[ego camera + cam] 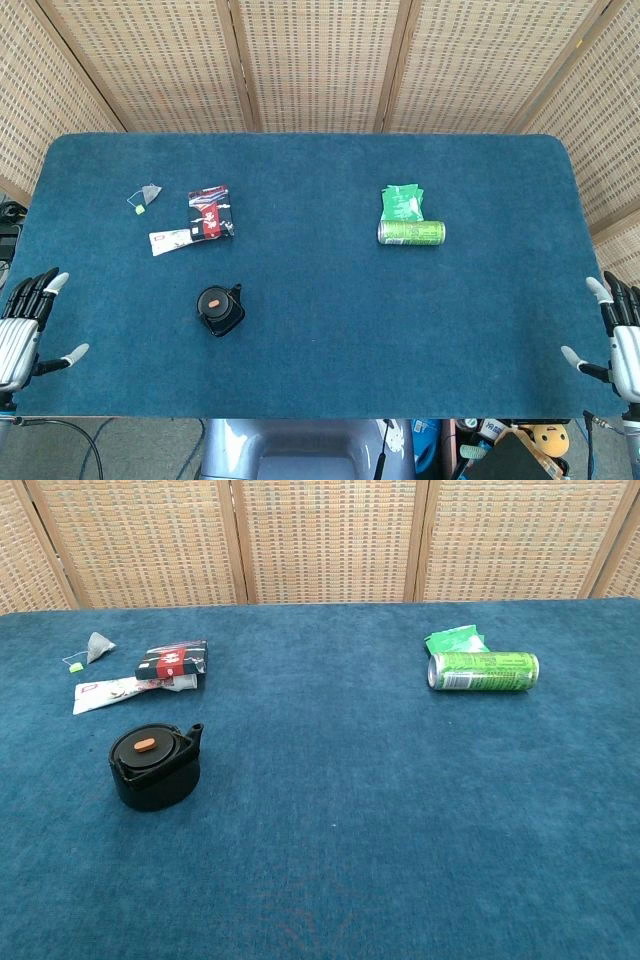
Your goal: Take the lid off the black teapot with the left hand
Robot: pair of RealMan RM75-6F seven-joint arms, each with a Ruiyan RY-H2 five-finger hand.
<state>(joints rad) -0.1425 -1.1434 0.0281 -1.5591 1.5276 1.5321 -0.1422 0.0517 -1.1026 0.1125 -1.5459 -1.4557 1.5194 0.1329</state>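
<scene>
The black teapot (pixel 220 310) (pixel 154 770) stands left of the table's middle, towards the front, its spout pointing to the back right. Its lid (pixel 213 298) (pixel 146 747) sits on top, black with a small orange knob. My left hand (pixel 25 325) hangs at the table's left front edge, fingers spread and holding nothing, well to the left of the teapot. At the right front edge is my right hand (pixel 615 335), likewise spread and empty. Neither hand shows in the chest view.
Behind the teapot lie a black and red packet (pixel 211 212), a white sachet (pixel 172 240) and a tea bag (pixel 148 193). A green can (pixel 411 232) lies on its side at the back right, next to a green packet (pixel 401 202). Woven screens stand behind the table.
</scene>
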